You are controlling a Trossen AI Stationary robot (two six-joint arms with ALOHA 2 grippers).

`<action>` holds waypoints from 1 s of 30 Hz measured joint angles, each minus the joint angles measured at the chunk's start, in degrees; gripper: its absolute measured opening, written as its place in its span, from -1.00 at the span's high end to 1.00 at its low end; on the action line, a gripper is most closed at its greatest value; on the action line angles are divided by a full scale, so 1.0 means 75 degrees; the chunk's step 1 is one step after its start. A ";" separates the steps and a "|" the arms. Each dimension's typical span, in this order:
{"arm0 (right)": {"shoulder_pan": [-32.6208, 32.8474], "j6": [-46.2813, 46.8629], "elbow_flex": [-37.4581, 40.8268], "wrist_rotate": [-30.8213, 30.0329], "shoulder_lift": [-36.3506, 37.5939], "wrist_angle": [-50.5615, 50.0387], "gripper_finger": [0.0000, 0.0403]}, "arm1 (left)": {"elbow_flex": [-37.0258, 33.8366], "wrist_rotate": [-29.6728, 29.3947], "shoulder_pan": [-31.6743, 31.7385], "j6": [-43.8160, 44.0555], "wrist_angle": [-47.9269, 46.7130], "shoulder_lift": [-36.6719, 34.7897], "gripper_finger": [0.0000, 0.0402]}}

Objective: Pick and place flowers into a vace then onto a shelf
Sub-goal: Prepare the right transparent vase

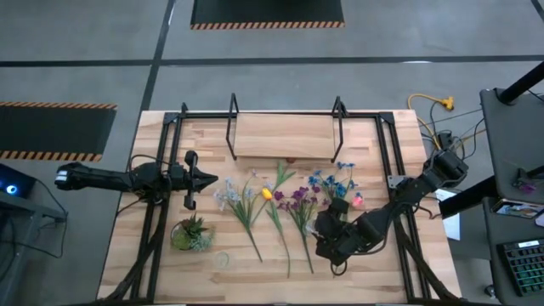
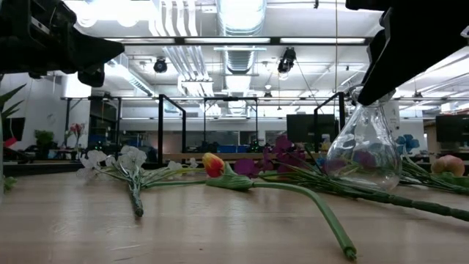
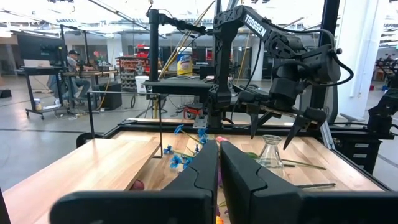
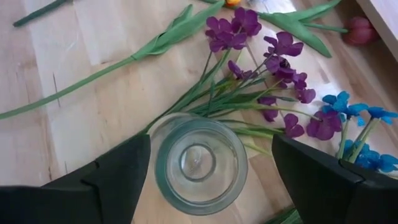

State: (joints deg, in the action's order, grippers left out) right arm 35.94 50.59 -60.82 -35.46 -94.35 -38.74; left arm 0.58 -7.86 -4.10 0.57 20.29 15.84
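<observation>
The clear glass vase (image 4: 200, 163) stands with its base on the table among the purple flowers' stems (image 4: 205, 102), and shows as well in the low view (image 2: 364, 150). My right gripper (image 4: 211, 149) hovers open above it, pointing down at a slant, with one finger on either side of the vase's mouth (image 3: 270, 138). The arm hides the vase in the high view. The flowers (image 1: 280, 204) lie flat on the table in a row: white, yellow, purple, blue and pink. My left gripper (image 1: 211, 180) waits shut at the table's left, pointing level.
The wooden shelf (image 1: 285, 136) on black loop supports stands at the far middle. A squat potted plant (image 1: 191, 234) sits near the front left. A black frame (image 1: 161, 212) runs along the table's sides. Bare wood lies along the near edge.
</observation>
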 joint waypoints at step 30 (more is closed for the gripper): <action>-0.0037 0.0026 -0.0139 0.1103 0.0090 -0.0124 0.01 | 0.0000 0.0000 -0.0003 -0.0002 0.0000 0.0000 1.00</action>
State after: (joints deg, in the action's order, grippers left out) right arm 35.66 50.78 -61.86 -27.18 -93.67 -39.67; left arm 0.58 -7.86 -4.12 0.56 20.29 15.84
